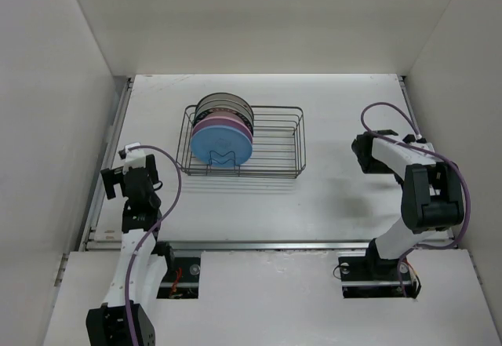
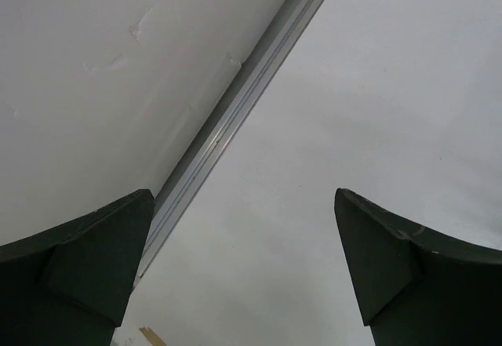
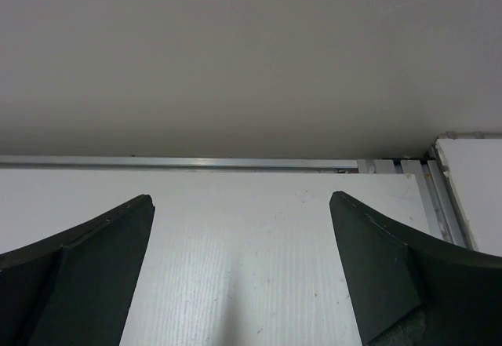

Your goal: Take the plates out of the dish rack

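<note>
The dark wire dish rack (image 1: 274,146) stands at the table's middle back. Several plates stand on edge in its left end: a light blue plate (image 1: 223,146) at the front, a pink plate (image 1: 224,125) behind it, then grey ringed and white ones (image 1: 223,104). The right part of the rack holds nothing. My left gripper (image 1: 118,180) is open and empty near the table's left edge, well left of the rack. My right gripper (image 1: 363,154) is open and empty to the right of the rack. Both wrist views show only table, rail and wall between open fingers (image 2: 94,260) (image 3: 392,260).
White walls close in the table on the left, back and right. A metal rail (image 2: 227,126) runs along the left edge, and another (image 3: 180,162) along the near edge. The arm bases sit at the near edge.
</note>
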`<state>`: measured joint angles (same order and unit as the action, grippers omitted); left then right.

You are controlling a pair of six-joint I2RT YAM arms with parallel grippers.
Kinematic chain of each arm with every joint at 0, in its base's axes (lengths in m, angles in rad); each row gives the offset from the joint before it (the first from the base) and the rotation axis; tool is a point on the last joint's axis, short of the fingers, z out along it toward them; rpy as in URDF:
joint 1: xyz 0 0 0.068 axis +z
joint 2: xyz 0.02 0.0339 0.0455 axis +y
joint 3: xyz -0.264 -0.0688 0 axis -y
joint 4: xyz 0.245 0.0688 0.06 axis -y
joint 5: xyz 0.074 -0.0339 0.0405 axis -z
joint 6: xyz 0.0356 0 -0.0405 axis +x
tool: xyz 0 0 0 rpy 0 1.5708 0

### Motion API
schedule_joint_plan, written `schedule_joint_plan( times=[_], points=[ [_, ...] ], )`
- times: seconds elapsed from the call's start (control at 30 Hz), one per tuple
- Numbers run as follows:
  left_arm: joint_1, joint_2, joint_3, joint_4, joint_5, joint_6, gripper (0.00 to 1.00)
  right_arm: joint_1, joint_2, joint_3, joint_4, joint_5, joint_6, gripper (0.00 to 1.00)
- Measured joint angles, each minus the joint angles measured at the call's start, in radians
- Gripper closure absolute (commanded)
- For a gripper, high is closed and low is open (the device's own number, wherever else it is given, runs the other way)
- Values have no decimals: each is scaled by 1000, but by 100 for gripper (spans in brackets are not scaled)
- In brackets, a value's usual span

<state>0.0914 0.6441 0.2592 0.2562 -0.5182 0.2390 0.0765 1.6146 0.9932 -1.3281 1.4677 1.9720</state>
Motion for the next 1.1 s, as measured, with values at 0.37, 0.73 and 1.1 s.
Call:
schedule_joint_plan(
  times=[0.37,0.73,1.1],
  points=[
    [0,21,137,-226,182,106,0,-3,98,405,-21,-18,-297,0],
    [-7,846,1661,-1044,747,82,0,372,-236,659,750,-915,-1607,14],
    [-11,1212,1618,-1358,971,-21,0,720,85,749,857,-1531,-2066,43]
  ],
)
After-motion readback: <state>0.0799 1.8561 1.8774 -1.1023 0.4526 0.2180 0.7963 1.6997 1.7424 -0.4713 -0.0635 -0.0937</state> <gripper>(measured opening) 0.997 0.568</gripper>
